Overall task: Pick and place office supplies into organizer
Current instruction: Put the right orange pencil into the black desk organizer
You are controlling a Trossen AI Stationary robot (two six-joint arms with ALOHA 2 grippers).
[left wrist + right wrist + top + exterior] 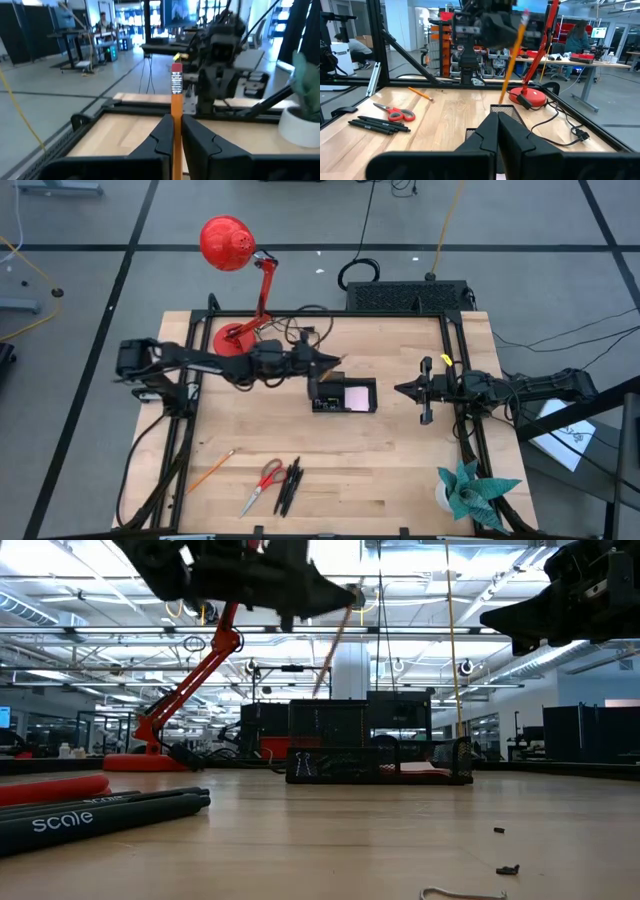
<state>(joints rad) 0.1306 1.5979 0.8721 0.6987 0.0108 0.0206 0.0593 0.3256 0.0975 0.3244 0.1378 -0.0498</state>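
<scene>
Overhead, the left gripper [330, 363] hangs high above the far-left corner of the organizer [343, 396], its fingers pinched on an orange pencil [338, 361], presumably so the pencil can drop straight into a compartment. The pale pink sticky-note pad [357, 396] already lies in the organizer. The right gripper [404, 389] waits to the organizer's right, fingers closed on nothing, clear of the left arm's path. Near the bench's [400, 470] front edge a second pencil [210, 471], the red-handled scissors [262, 484] and black pens [289, 486] lie untouched, likely the next picks.

From bench height, the held pencil [336, 640] slants downward from the left gripper [340, 595] high above the organizer [378, 762], so it has some way to descend. The right gripper [500, 618] is raised too. Pens [100, 810] lie close to the camera, and tiny black clips [508, 868] dot the bench [330, 840].

In the left wrist view, the fingers [162, 137] clamp the pencil [176, 115] near the eraser, that end outward; a grip there should keep it steady while it is lowered.

The right wrist view shows its own fingers [487, 135] pressed together, empty, facing the organizer [512, 114], the held pencil [512, 55] tilted above it, with scissors [395, 112] and pens [379, 124] well apart.
</scene>
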